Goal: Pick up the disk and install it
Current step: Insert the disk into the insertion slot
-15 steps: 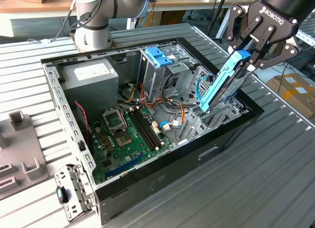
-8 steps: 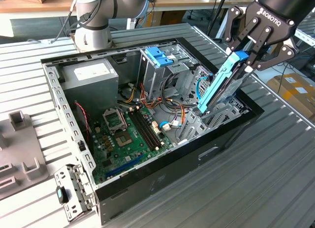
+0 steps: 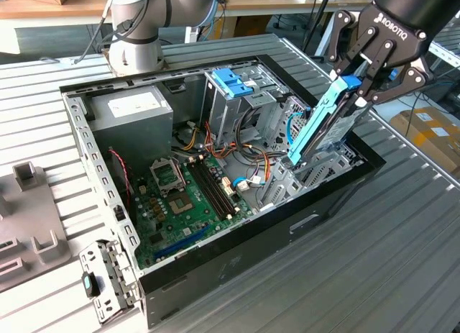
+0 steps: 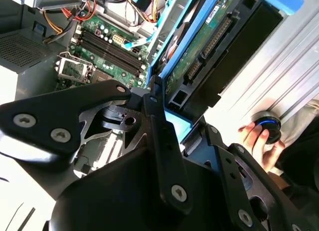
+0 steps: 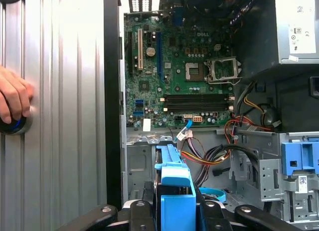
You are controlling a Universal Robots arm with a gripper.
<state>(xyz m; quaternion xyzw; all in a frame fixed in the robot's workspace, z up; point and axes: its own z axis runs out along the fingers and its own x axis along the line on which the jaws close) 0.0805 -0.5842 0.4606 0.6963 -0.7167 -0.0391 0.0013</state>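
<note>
Parts fill the big open computer case (image 3: 237, 257), which lies on the grey ribbed table (image 3: 388, 268). A green board (image 3: 183, 203) lies flat on the floor of the case. A grey power box (image 3: 133, 113) with a white sticker sits in the corner at the exterior view's left, near the arm's base. Next to it, a metal cage with a light-blue latch (image 3: 233, 83) on top stands up in the case. Red, yellow and black wires (image 3: 251, 167) run between the cage and the green board.

The black gripper (image 3: 359, 85) is above the side of the case at the exterior view's right. Its fingers are closed tight on the top end of the disk (image 3: 323, 128). The disk is tilted and stands almost up. Its blue rail faces the inside of the case. Its low end is down at the metal bay on that side of the case, and its top end sticks up above the case.

Outside the case, a person's hand (image 5: 12, 99) rests on a round black knob (image 5: 15, 125) on the table
</note>
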